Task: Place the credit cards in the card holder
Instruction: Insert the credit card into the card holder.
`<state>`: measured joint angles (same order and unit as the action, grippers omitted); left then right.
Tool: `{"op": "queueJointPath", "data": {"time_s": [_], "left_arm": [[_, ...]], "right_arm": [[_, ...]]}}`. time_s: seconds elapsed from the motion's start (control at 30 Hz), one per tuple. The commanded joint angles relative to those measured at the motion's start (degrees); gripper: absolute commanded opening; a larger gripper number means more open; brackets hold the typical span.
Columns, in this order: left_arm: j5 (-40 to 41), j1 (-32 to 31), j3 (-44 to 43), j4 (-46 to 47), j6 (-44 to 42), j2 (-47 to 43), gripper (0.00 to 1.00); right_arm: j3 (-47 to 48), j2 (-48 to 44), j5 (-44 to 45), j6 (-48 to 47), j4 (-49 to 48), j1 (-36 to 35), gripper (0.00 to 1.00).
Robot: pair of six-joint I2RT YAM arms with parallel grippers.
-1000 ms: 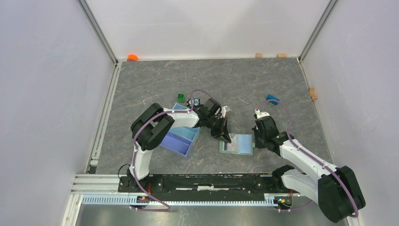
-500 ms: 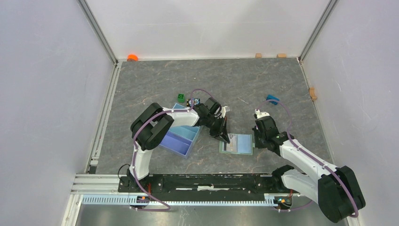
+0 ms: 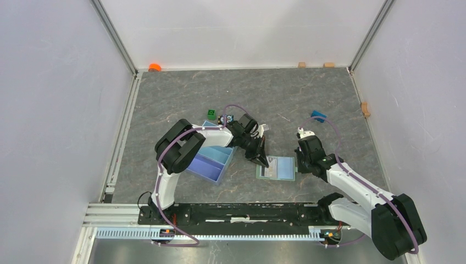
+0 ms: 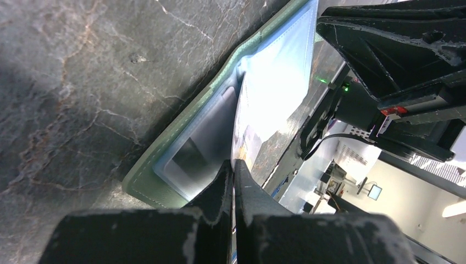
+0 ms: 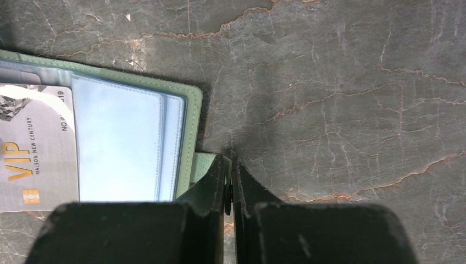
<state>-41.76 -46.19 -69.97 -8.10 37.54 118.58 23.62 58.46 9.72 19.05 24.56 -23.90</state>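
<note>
The open wallet (image 3: 276,168) lies flat on the worktop (image 3: 220,93) between the arms. The left end effector (image 3: 264,160) pinches a card (image 4: 264,104) over its slots; the right end effector (image 3: 299,164) pinches its snap tab (image 5: 204,163).

One card holder (image 3: 276,168) lies open on the worktop (image 3: 286,93). There seem to be two cards, though glare on the clear pockets may hide more: a printed card (image 5: 33,159) and a striped card (image 4: 203,137). There is one light blue tray (image 3: 211,162). Three wooden blocks sit at the edges: one (image 3: 301,64), another (image 3: 328,64), a third (image 3: 365,109). There is one green cube (image 3: 211,113), one dark patterned piece (image 3: 227,118), one blue piece (image 3: 317,115) and one orange lump (image 3: 155,67). Two arms: a left arm (image 3: 178,146) and a right arm (image 3: 357,187).
</note>
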Motion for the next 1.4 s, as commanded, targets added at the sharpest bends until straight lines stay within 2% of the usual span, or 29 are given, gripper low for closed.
{"op": "queueJointPath", "data": {"time_s": [0.0, 0.83, 0.87, 1.0, 1.03, 1.2, 1.37], "left_arm": [[1.5, 0.0, -0.9, 1.1, 0.1, 2.0, 0.02], [0.3, 0.0, 0.5, 5.9, 3.9, 2.0, 0.02], [0.4, 0.0, 0.5, 5.9, 3.9, 2.0, 0.02], [1.0, 0.0, 0.9, 5.5, 3.5, 2.0, 0.02], [1.1, 0.0, 1.0, 5.5, 3.4, 2.1, 0.02], [1.5, 0.0, 1.5, 5.4, 3.2, 2.0, 0.02], [1.5, 0.0, 1.8, 5.4, 3.0, 2.0, 0.02]], "right_arm": [[0.0, 0.5, 1.9, -0.3, 0.7, 0.0, 0.00], [0.9, 0.7, 0.9, 0.0, 0.9, 0.0, 0.00], [1.4, 0.4, 1.1, 0.2, 1.3, 0.0, 0.03], [3.6, -2.4, 1.6, 1.5, 3.2, 0.1, 0.32], [4.3, -3.2, 1.3, 1.9, 3.7, 0.0, 0.36], [6.6, -7.5, -0.8, 3.9, 5.7, 0.0, 0.49], [5.3, -10.7, -8.5, 5.6, 3.0, 0.0, 0.56]]}}
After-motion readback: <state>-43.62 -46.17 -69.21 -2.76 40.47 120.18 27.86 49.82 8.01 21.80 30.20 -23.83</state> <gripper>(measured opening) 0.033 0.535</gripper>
